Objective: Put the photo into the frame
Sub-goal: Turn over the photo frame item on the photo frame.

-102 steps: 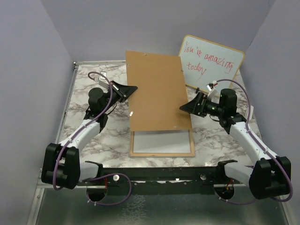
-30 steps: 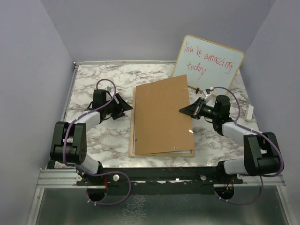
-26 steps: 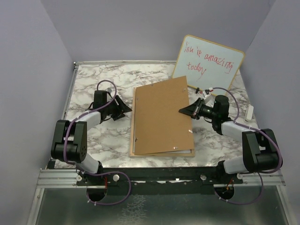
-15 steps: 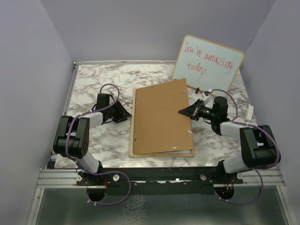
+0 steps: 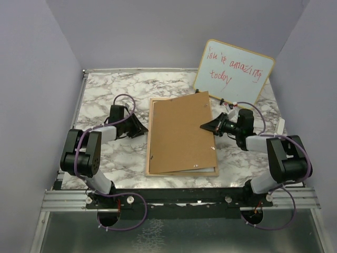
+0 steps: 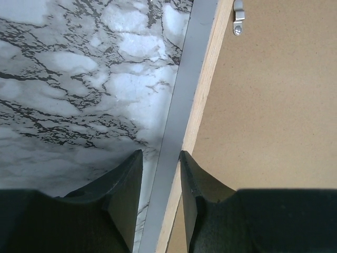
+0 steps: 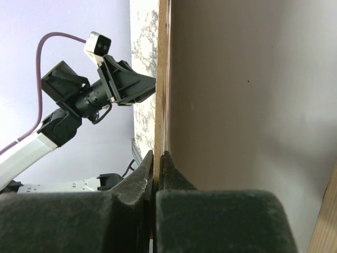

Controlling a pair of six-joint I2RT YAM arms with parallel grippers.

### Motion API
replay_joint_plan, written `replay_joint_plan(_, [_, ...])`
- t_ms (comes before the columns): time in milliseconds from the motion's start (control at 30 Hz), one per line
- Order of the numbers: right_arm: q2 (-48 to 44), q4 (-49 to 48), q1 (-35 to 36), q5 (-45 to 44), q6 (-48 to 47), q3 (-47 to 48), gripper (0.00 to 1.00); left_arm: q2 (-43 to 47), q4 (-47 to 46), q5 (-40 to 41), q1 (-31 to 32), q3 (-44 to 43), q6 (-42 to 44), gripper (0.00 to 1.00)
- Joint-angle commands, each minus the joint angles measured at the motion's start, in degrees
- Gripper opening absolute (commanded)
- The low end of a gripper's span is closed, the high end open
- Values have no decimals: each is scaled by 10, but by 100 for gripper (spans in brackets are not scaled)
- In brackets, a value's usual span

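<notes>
The frame (image 5: 148, 158) lies flat on the marble table, back face up. A plain brown backing board (image 5: 179, 132) rests skewed on it, its far right corner overhanging the rail. The photo is hidden from view. My right gripper (image 5: 203, 127) is shut on the board's right edge, and its fingertips (image 7: 157, 154) pinch the thin brown edge (image 7: 162, 79). My left gripper (image 5: 141, 128) stands low at the frame's left rail (image 6: 196, 79). Its jaws (image 6: 158, 155) stand a little apart astride that rail, with marble showing beside the left finger. A metal clip (image 6: 238, 21) sits on the board (image 6: 274, 105).
A wood-rimmed whiteboard (image 5: 234, 71) with red writing leans against the back right wall. Lilac walls close in the table on three sides. A black rail (image 5: 179, 196) runs along the near edge between the arm bases.
The board has come down from a raised tilt to slope over the frame, its right edge still held up. Both arms have folded in low. The left jaws have opened around the frame's left rail.
</notes>
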State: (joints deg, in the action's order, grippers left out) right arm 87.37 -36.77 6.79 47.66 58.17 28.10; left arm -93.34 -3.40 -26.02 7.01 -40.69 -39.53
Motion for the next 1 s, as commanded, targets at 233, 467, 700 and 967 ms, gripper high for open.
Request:
replay_joint_plan(233, [35,-35,-3,19,-33,40,1,-31,13,25,10,1,24,36])
replay_joint_plan(467, [34,-32,-3,-11,-42,41,1,-37,14,25,14,-2,25,36])
replay_joint_plan(700, [45,-73,-3,-30,-36,26,1,-41,14,26,17,-2,24,36])
replay_joint_plan(967, [66,-144,-2,-32,-20,-3,1,-44,13,26,20,-2,23,36])
